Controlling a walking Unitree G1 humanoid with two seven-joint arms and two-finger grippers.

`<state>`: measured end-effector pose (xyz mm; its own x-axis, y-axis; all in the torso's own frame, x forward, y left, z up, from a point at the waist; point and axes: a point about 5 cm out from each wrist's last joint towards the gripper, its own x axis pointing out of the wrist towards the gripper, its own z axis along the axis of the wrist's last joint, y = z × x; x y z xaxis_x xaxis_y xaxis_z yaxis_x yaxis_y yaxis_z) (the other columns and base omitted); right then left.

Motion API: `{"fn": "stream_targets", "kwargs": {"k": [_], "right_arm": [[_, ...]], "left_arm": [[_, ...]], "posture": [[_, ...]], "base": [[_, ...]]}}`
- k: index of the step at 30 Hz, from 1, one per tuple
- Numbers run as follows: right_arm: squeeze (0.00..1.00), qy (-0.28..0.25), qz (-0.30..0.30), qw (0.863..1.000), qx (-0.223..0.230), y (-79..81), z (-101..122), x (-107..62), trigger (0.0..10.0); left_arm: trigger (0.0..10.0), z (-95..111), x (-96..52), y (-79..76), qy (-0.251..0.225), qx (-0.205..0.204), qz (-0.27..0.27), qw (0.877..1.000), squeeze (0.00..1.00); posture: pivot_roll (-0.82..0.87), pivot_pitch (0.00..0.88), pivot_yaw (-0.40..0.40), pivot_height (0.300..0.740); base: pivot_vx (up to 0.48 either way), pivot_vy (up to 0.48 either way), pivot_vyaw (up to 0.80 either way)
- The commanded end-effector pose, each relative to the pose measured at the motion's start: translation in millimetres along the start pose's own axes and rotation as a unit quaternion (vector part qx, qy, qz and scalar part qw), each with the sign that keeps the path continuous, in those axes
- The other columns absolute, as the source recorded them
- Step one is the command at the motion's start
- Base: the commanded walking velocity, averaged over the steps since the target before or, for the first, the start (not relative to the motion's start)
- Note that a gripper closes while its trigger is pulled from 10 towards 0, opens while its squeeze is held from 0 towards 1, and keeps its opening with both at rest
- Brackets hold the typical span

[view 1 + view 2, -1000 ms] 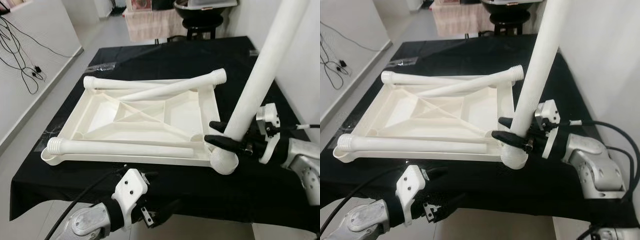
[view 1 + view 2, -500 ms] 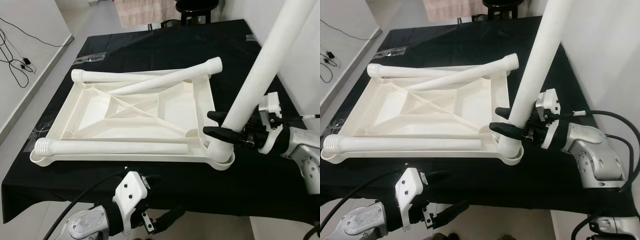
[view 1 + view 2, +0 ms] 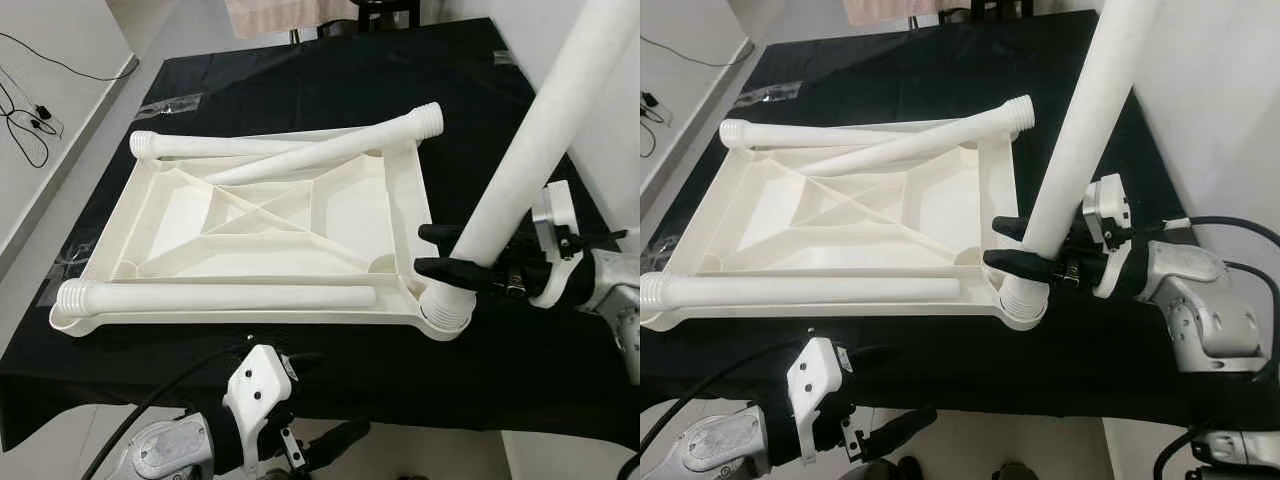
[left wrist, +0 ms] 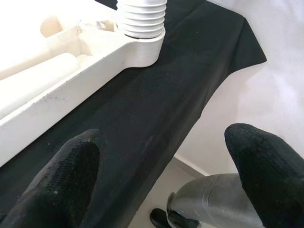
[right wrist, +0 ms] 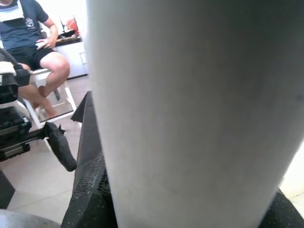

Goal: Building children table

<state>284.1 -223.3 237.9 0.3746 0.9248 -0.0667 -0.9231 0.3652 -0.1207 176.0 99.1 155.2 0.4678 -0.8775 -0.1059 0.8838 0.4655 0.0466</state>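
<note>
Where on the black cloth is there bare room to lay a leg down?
Far strip of black cloth beyond the tabletop is bare, as is the right side past the upright leg. Crowded at the near right corner, where the right gripper clamps that leg.

A plain black cloth (image 3: 300, 70) covers the bench, without any pattern. On it, in the middle of the frame, lies the cream-white tabletop (image 3: 260, 225), its ribbed underside the same pale tone throughout. The loose legs (image 3: 215, 296) lying on it are the same matt white, and so is the standing leg (image 3: 530, 150) at the right of the frame. The right end effector (image 3: 450, 252) has black fingers, with a white housing and a silver arm behind it. The left end effector (image 4: 156, 175) has black fingers with a fine woven texture; its arm at lower left is silver with a white bracket. The wall (image 3: 60, 130) at upper left is pale grey, crossed by thin black cables (image 3: 30, 120).
</note>
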Motion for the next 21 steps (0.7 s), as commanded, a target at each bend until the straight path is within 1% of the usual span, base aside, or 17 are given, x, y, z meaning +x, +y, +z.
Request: {"fn": "stream_targets", "kwargs": {"k": [1, 4, 5, 6, 7, 9, 12, 13, 14, 17, 18, 19, 21], "right_arm": [[0.0, 0.053, 0.0, 0.998, 0.044, 1.6, -27, 1.0, 10.0], [0.0, 0.055, 0.023, 0.998, 0.029, 1.2, -23, 6.1, 10.0], [0.0, 0.058, 0.045, 0.997, 0.023, 3.8, -22, 10.3, 10.0], [0.0, 0.058, 0.045, 0.997, 0.023, 3.8, -22, 10.3, 10.0], [0.0, 0.063, 0.07, 0.995, 0.017, 7.5, -22, 15.2, 10.0], [0.0, 0.063, 0.07, 0.995, 0.017, 7.5, -22, 15.2, 10.0], [0.0, 0.08, 0.125, 0.989, -0.006, 14.7, -19, 31.2, 10.0], [0.0, 0.082, 0.133, 0.988, -0.012, 15.4, -18, 34.9, 10.0], [0.0, 0.082, 0.133, 0.988, -0.012, 15.4, -18, 34.9, 10.0], [0.0, 0.09, 0.155, 0.983, -0.033, 16.9, -13, 44.2, 10.0], [0.0, 0.09, 0.155, 0.983, -0.033, 16.9, -13, 44.2, 10.0], [0.0, 0.087, 0.162, 0.982, -0.043, 15.2, -8, 49.8, 10.0], [0.0, 0.086, 0.163, 0.982, -0.044, 14.5, -7, 51.1, 10.0]], "left_arm": [[10.0, -2, -3.4, -0.9, 0.013, -0.002, -0.005, 1.0, 0.0], [10.0, -2, -3.0, -0.5, 0.013, -0.001, -0.005, 1.0, 0.0], [10.0, -2, -2.9, -0.3, 0.012, 0.0, -0.005, 1.0, 0.0], [10.0, -2, -2.9, -0.3, 0.012, 0.0, -0.005, 1.0, 0.0], [10.0, -2, -2.8, -0.3, 0.012, 0.0, -0.005, 1.0, 0.0], [10.0, -2, -2.8, -0.3, 0.012, 0.0, -0.005, 1.0, 0.0], [10.0, -2, -2.9, -0.4, 0.013, 0.0, -0.008, 1.0, 0.0], [10.0, -2, -2.8, -0.4, 0.013, 0.0, -0.008, 1.0, 0.0], [10.0, -2, -2.8, -0.4, 0.013, 0.0, -0.008, 1.0, 0.0], [10.0, -2, -2.6, -0.5, 0.014, 0.001, -0.009, 1.0, 0.0], [10.0, -2, -2.6, -0.5, 0.014, 0.001, -0.009, 1.0, 0.0], [10.0, -2, -2.6, -0.3, 0.014, 0.001, -0.008, 1.0, 0.0], [10.0, -1, -2.5, -0.3, 0.014, 0.001, -0.008, 1.0, 0.0]], "posture": [[-0.02, 0.255, 0.117, 0.74], [-0.02, 0.253, 0.118, 0.74], [-0.02, 0.251, 0.118, 0.74], [-0.02, 0.251, 0.118, 0.74], [-0.02, 0.252, 0.119, 0.74], [-0.02, 0.252, 0.119, 0.74], [-0.02, 0.253, 0.119, 0.74], [-0.01, 0.254, 0.119, 0.74], [-0.01, 0.254, 0.119, 0.74], [-0.01, 0.255, 0.117, 0.74], [-0.01, 0.255, 0.117, 0.74], [-0.01, 0.256, 0.113, 0.74], [-0.01, 0.255, 0.113, 0.74]], "base": [[0.0, 0.0, 0.0], [0.0, 0.0, 0.0], [0.0, 0.0, 0.0], [0.0, 0.0, 0.0], [0.0, 0.0, 0.0], [0.0, 0.0, 0.0], [0.0, 0.0, 0.0], [0.0, 0.0, 0.0], [0.0, 0.0, 0.0], [0.0, 0.0, 0.0], [0.0, 0.0, 0.0], [0.0, 0.0, 0.0], [0.0, 0.0, 0.0]]}}
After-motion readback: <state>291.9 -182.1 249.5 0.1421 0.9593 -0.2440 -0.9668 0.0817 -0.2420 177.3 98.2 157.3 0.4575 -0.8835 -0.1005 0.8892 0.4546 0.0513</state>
